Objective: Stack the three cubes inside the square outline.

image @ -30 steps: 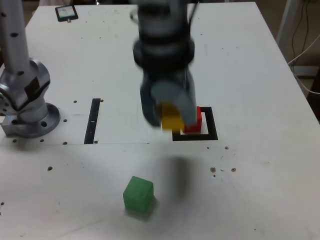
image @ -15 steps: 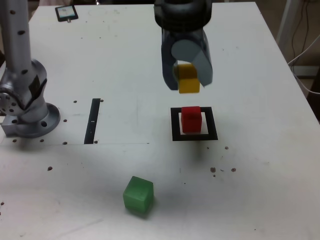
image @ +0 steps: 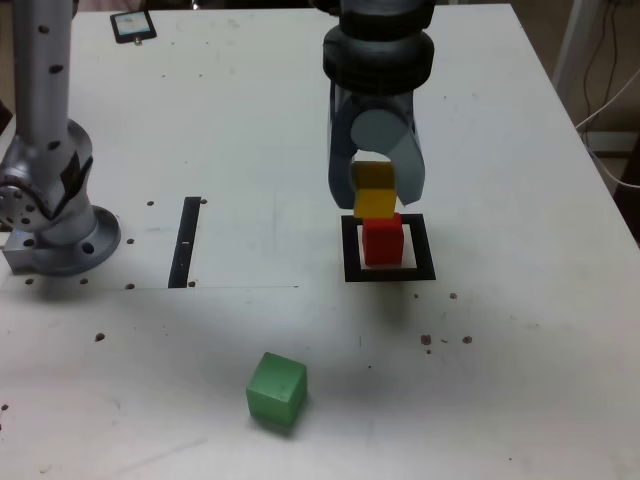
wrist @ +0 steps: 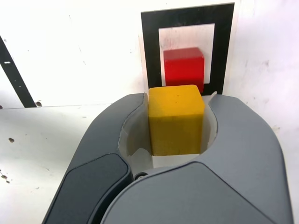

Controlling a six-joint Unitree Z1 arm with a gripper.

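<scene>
White tabletop (image: pixel 500 330) is marked by small dark spots. Yellow cube (image: pixel 375 190), smooth and matte, is gripped between the closed fingers of the gripper (image: pixel 377 188) and is held above the red cube (image: pixel 383 242). Whether the two cubes touch cannot be told. Since the earlier frame, the yellow cube has been lowered toward the red one, which is left unmoved inside the black square outline (image: pixel 425 250). A green cube (image: pixel 277 390) is seen outside the outline, and a black strip (image: pixel 184 243) toward the exterior view's left. The outline's far edge is partly covered by the red cube.
</scene>
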